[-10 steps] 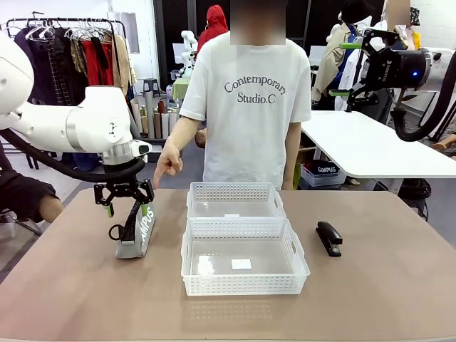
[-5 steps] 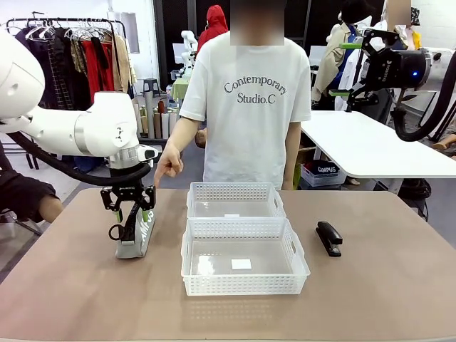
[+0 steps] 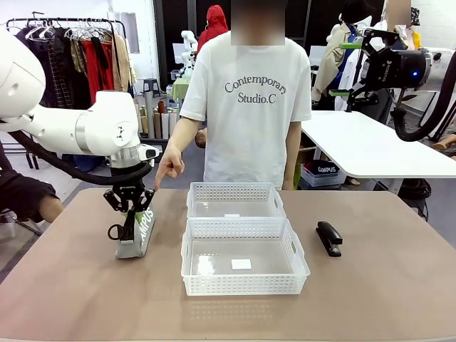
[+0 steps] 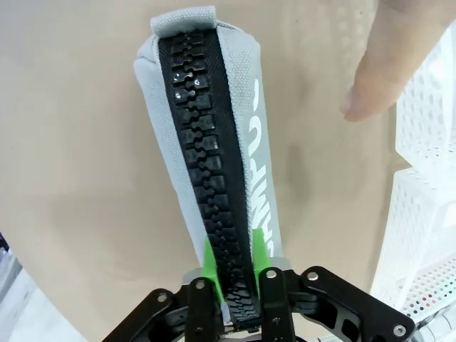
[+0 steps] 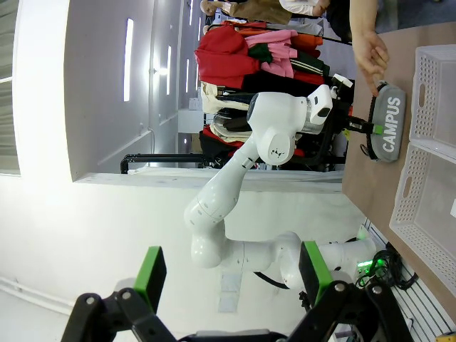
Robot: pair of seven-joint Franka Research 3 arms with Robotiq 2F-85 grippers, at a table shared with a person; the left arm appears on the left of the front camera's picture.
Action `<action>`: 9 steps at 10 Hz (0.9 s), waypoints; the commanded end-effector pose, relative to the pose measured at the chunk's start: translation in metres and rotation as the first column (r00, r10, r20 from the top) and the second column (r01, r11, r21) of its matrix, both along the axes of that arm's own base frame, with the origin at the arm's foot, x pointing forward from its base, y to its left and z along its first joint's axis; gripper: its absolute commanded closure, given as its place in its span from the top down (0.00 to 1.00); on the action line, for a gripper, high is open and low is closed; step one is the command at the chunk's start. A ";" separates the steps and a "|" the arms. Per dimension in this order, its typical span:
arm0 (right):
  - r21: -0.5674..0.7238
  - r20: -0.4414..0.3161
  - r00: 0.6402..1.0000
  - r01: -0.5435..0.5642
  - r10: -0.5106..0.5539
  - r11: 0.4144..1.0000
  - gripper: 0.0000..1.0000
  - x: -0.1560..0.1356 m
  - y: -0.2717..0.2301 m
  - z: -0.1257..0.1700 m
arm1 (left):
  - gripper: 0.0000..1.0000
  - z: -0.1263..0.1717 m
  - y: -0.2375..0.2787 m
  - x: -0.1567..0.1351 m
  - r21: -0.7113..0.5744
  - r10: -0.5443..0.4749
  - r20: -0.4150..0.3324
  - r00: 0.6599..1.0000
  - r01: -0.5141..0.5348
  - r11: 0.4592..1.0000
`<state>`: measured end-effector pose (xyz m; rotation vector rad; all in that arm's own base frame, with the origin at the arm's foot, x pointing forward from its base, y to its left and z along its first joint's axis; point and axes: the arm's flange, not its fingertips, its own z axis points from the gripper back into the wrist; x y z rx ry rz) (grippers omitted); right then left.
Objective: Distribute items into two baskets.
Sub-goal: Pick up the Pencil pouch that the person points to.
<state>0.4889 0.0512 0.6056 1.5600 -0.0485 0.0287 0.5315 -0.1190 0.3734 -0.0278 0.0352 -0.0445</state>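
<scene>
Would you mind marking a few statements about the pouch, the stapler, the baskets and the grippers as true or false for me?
1. The stapler lies inside the nearer basket. False: it lies on the table, to the right of both baskets.
2. The left gripper has its fingers closed on the zip of the pouch. True.
3. The right gripper is open and held high above the table. True.
4. The pouch lies flat inside the farther basket. False: it stands on edge on the table, zip upward, left of the baskets.
5. The person's hand points down near the pouch. True.
</scene>
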 end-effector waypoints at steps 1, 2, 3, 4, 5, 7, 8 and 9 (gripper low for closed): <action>0.001 0.003 1.000 0.000 0.000 1.000 1.00 0.000 0.000 0.002 | 0.00 0.008 0.000 -0.003 0.040 0.018 -0.002 1.000 -0.018 0.999; 0.001 0.003 1.000 0.000 0.000 1.000 1.00 0.000 0.000 0.002 | 0.00 0.014 -0.002 -0.005 0.053 0.021 0.002 1.000 -0.021 0.998; 0.001 0.003 1.000 0.000 0.000 1.000 1.00 0.000 0.000 0.002 | 0.00 0.023 -0.003 -0.007 0.052 0.026 0.008 1.000 -0.026 0.998; 0.001 0.003 1.000 0.000 0.000 1.000 1.00 0.000 0.000 0.002 | 0.00 0.035 -0.004 -0.008 0.049 0.042 0.007 0.999 -0.042 0.998; 0.001 0.003 1.000 0.000 0.000 1.000 1.00 0.000 0.000 0.002 | 0.00 0.046 -0.003 -0.009 0.047 0.052 0.018 0.998 -0.053 0.997; 0.001 0.003 1.000 0.000 0.000 1.000 1.00 0.000 0.000 0.002 | 0.00 0.086 0.000 -0.012 0.051 0.092 0.047 0.995 -0.094 0.994; 0.001 0.003 1.000 0.000 0.000 1.000 1.00 0.000 0.000 0.002 | 0.00 0.106 0.000 -0.013 0.053 0.100 0.060 0.993 -0.103 0.993; 0.001 0.003 1.000 0.000 0.000 1.000 1.00 0.000 0.000 0.002 | 0.00 0.127 -0.001 -0.014 0.059 0.098 0.077 0.992 -0.103 0.993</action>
